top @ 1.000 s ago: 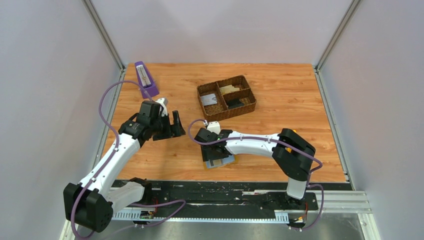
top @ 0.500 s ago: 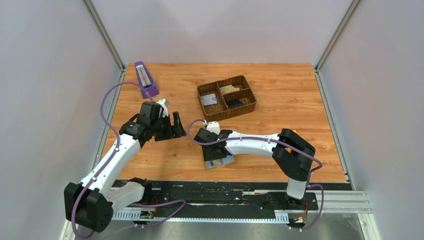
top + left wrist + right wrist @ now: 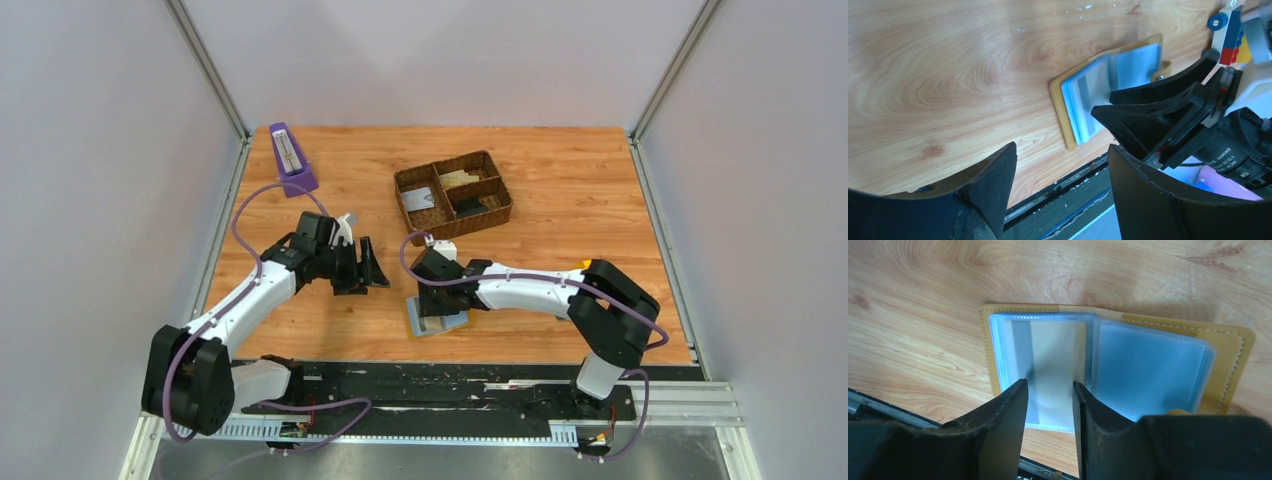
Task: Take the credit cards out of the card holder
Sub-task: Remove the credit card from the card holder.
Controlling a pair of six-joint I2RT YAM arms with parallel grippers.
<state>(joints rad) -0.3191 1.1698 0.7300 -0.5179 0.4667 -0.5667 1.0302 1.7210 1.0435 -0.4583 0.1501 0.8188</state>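
While the card holder (image 3: 448, 322) lies open on the table (image 3: 580, 200), close to the near edge, my right gripper (image 3: 1048, 385) hangs right over one of its blue-grey pocket pages. Those jaws stand a little apart, and I see only the pocket between them. My left gripper (image 3: 1060, 150) hovers just beside the holder, jaws wide apart, holding nothing.

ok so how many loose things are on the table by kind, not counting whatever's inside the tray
card holder: 1
woven tray: 1
purple metronome: 1
building-block toy: 1
total: 4
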